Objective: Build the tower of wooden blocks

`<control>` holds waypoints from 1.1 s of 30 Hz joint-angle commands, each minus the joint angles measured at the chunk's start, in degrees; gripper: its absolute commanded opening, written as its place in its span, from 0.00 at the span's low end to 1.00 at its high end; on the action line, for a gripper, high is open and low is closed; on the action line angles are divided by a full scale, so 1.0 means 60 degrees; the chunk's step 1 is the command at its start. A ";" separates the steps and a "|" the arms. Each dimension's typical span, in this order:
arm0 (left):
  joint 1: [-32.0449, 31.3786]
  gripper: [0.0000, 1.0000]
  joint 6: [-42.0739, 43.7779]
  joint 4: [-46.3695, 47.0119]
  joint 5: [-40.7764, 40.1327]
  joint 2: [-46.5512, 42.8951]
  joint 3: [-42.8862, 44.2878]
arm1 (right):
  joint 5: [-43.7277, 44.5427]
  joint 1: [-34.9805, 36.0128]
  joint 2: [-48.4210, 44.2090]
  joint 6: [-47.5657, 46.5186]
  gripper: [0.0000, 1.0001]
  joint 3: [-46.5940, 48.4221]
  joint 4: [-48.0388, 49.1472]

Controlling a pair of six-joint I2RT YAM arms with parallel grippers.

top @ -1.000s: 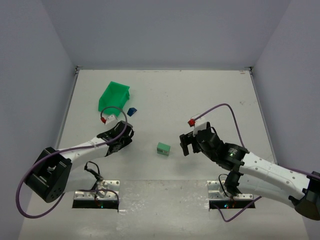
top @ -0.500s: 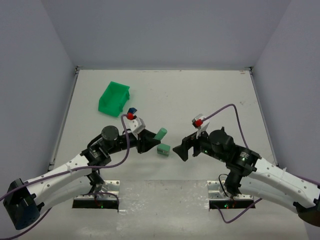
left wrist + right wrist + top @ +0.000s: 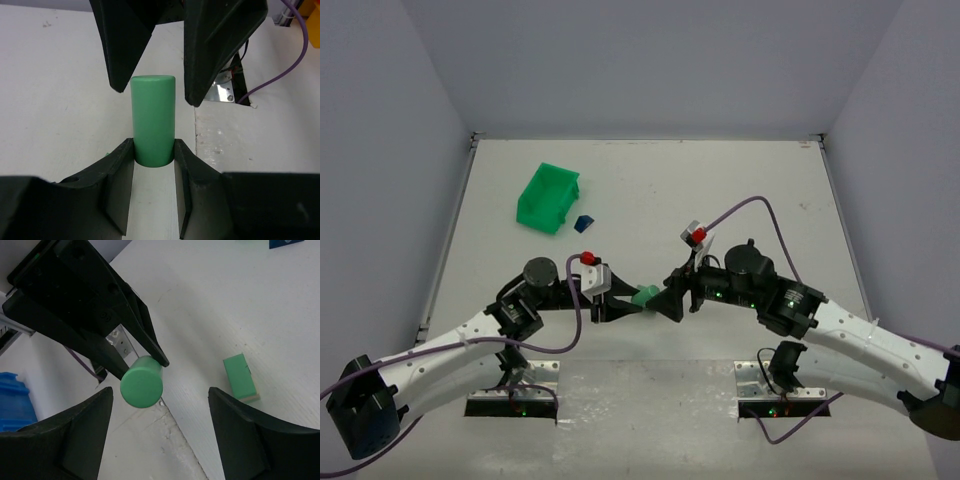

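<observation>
My left gripper (image 3: 153,150) is shut on a pale green wooden cylinder (image 3: 152,117) and holds it lying level above the table, at the table's middle in the top view (image 3: 645,296). My right gripper (image 3: 160,392) is open, its fingers (image 3: 220,45) on either side of the cylinder's free end (image 3: 142,385) without touching it. The two grippers meet tip to tip in the top view, left (image 3: 628,303), right (image 3: 670,298). A pale green rectangular block (image 3: 241,377) lies on the table just below them. A dark blue roof-shaped piece (image 3: 583,223) lies by the bin. No stack stands.
A bright green plastic bin (image 3: 548,197) sits at the back left. Two metal base plates (image 3: 512,395) lie at the near edge, and purple cables (image 3: 750,205) loop over both arms. White walls close in the table.
My left arm swung from beside the bin to the table's middle, carrying the green cylinder. My right gripper moved left and now stands open around the cylinder's end.
</observation>
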 commanded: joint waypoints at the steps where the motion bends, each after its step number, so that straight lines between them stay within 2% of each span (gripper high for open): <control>1: -0.0048 0.00 -0.0032 0.0959 0.0477 -0.0149 -0.0112 | -0.0635 -0.0008 0.0526 -0.0053 0.75 0.0596 0.1141; 4: -0.0048 0.00 -0.0124 0.1023 0.0302 -0.0118 -0.0112 | -0.0738 -0.0008 0.0650 -0.0055 0.61 0.0638 0.1299; 13: -0.0048 0.00 -0.0322 0.1173 -0.0137 0.0109 -0.0056 | -0.0733 -0.0008 0.0553 -0.0229 0.29 0.0661 0.1221; 15: -0.0048 0.02 -0.0485 0.1173 -0.0303 0.0173 0.0032 | -0.0745 -0.0008 0.0503 -0.0353 0.17 0.0609 0.1311; 16: -0.0048 0.13 -0.0544 0.1141 -0.0322 0.0208 0.0084 | -0.0759 -0.0008 0.0497 -0.0466 0.11 0.0619 0.1292; 18: -0.0048 0.72 -0.0651 0.1073 -0.0443 0.0214 0.0174 | -0.0628 -0.0008 0.0532 -0.0750 0.07 0.0719 0.1065; 19: -0.0048 0.92 -0.0731 0.1081 -0.0567 0.0187 0.0184 | -0.0424 -0.0008 0.0559 -0.0822 0.07 0.0754 0.0931; 20: -0.0048 1.00 -0.0765 0.1085 -0.0619 0.0176 0.0187 | -0.0213 -0.0008 0.0570 -0.0853 0.06 0.0769 0.0833; 27: -0.0048 1.00 -0.1687 0.1195 -0.2316 -0.0426 0.0004 | 0.2940 -0.0008 0.0746 -0.1110 0.07 0.1034 -0.0545; 30: -0.0048 1.00 -0.2561 0.1078 -0.4121 -0.0495 0.0142 | 0.4063 -0.0008 0.0814 -0.1236 0.08 0.1156 -0.1289; 33: -0.0048 1.00 -0.4137 0.0262 -0.6830 -0.0286 0.0693 | 0.4186 -0.0005 0.0932 -0.1529 0.09 0.1089 -0.1253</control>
